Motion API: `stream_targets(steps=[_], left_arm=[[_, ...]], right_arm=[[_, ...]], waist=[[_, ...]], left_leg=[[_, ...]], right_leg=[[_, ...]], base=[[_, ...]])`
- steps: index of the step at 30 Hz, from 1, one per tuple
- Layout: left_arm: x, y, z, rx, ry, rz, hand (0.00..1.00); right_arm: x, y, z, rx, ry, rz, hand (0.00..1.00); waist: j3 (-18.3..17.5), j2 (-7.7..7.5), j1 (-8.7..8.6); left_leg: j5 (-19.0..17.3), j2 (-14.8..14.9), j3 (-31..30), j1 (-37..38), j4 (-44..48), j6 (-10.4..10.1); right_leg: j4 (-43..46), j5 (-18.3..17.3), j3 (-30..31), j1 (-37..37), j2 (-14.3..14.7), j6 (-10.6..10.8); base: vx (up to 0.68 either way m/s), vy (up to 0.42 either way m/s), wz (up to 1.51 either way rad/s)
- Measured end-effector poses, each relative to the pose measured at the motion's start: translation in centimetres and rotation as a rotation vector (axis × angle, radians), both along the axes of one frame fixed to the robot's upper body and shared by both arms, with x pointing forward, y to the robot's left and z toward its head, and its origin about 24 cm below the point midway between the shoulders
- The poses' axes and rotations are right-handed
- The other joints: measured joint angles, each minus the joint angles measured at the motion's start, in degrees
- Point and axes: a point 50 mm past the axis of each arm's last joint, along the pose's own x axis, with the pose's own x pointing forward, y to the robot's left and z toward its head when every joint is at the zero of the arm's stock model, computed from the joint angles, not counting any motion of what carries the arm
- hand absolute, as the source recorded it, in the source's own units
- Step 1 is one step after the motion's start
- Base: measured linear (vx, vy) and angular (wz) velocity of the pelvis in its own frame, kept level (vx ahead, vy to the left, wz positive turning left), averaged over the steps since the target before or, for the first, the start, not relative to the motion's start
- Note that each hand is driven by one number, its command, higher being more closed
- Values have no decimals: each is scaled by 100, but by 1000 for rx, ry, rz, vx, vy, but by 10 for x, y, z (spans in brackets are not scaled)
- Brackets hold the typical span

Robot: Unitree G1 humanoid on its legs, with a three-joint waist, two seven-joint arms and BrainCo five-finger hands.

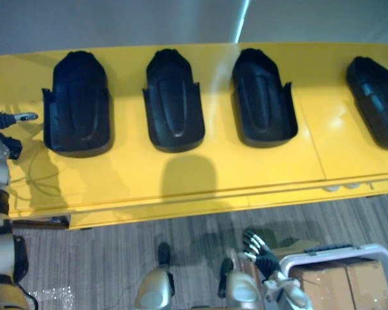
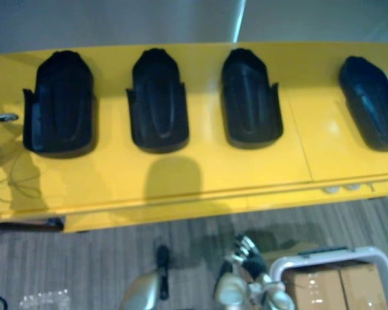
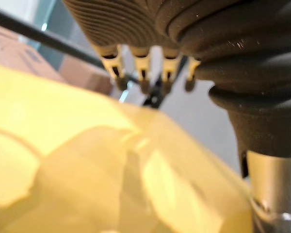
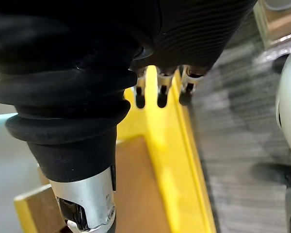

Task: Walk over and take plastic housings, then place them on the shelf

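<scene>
At the far left, the robot's left hand (image 1: 2, 121) hangs just over the left end of the yellow shelf (image 1: 181, 177). In its wrist view its fingers (image 3: 143, 80) are loose and straight above the bare yellow surface, with nothing in them. The task's pieces all lie on the shelf top in a row, each apart from the next, with their rounded ends toward the back wall. The first housing (image 1: 77, 103), a black plastic shell, sits just beside that left hand but clear of it. The second housing (image 1: 173, 100) comes next, then the third housing (image 1: 262, 97). A seam in the shelf top runs between the third and the fourth housing (image 1: 375, 100), which lies slightly turned at the right edge of the head views. Nearer to me, in front of the shelf, is grey striped carpet (image 1: 103, 258). Over that carpet, lower down and right of the middle, is the right hand (image 1: 260, 253). It is well short of any housing. Its fingers (image 4: 162, 97) are relaxed and spread, gripping nothing, and the yellow shelf edge shows past them. Just to its right stands a white-framed cart (image 1: 349, 250) holding cardboard boxes (image 1: 336, 279).
</scene>
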Motion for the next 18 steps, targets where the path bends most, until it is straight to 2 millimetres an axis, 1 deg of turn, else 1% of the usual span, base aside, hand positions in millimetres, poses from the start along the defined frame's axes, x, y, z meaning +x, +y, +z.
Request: stream_targets(steps=[2, 5, 6, 8, 9, 11, 12, 13, 16, 18], left_arm=[[2, -5, 7, 27, -52, -20, 0], [5, -13, 12, 49, -91, -58, 0], [8, -19, 12, 46, -108, -89, 0], [10, -24, 10, 25, -127, -119, 0], [10, -28, 9, 21, -139, -132, 0], [9, -29, 8, 25, -153, -130, 0], [9, -30, 7, 6, -167, -139, 0], [8, -30, 5, 13, -171, -143, 0], [0, -32, -6, 16, -210, -157, 0], [-11, -32, -9, -40, -351, -153, 0]], right_arm=[[-7, -2, -6, -4, 39, -8, 0], [-15, -5, -14, -10, 95, -19, 0], [-21, -9, -19, -22, 125, -30, 0], [-26, -14, -22, -40, 150, -50, 0], [-28, -17, -23, -55, 154, -66, 0], [-29, -19, -23, -75, 139, -66, 0], [-30, -19, -21, -103, 116, -46, 0], [-30, -19, -20, -117, 104, -33, 0], [-31, -11, -16, -148, 48, 14, 0], [-24, -1, -10, -152, -7, 11, 0]], waist=[[-96, 13, 51], [-185, 31, 47], [-274, 57, 51], [-370, 90, 47], [-398, 115, 43], [-403, 121, 48], [-410, 120, 44], [-428, 115, 53], [-637, 75, 77], [-775, 37, 114]], left_leg=[[2, -1, 104, 5, -7, -2], [8, -18, 110, 4, -19, -4], [18, -26, 109, 13, -82, 1], [17, -18, 133, 27, -221, -9], [25, 16, 239, 41, -287, 20], [88, 16, 279, 114, -361, 18], [154, 7, 263, 191, -411, 60], [159, 6, 263, 220, -440, 59], [191, -1, 237, 228, -489, 49], [199, -10, 226, 219, -461, 44]], right_leg=[[-60, 19, 4, 13, -9, 27], [-137, 47, 3, 72, -18, 69], [-207, 77, -1, 104, -18, 114], [-257, 87, -6, 104, -28, 127], [-275, 110, -10, 104, -34, 158], [-276, 121, -10, 136, -42, 176], [-277, 124, -11, 193, -42, 179], [-274, 125, -10, 204, -43, 179], [-290, 126, -11, 197, -39, 181], [-310, 142, -10, 201, -30, 204]], base=[[-1, 1, -9], [-14, 6, 0], [-32, 13, 6], [-14, 8, 8], [1, 4, 8], [14, 9, 5], [31, 10, 4], [43, 8, 8], [75, 1, 8], [66, -1, 6]])
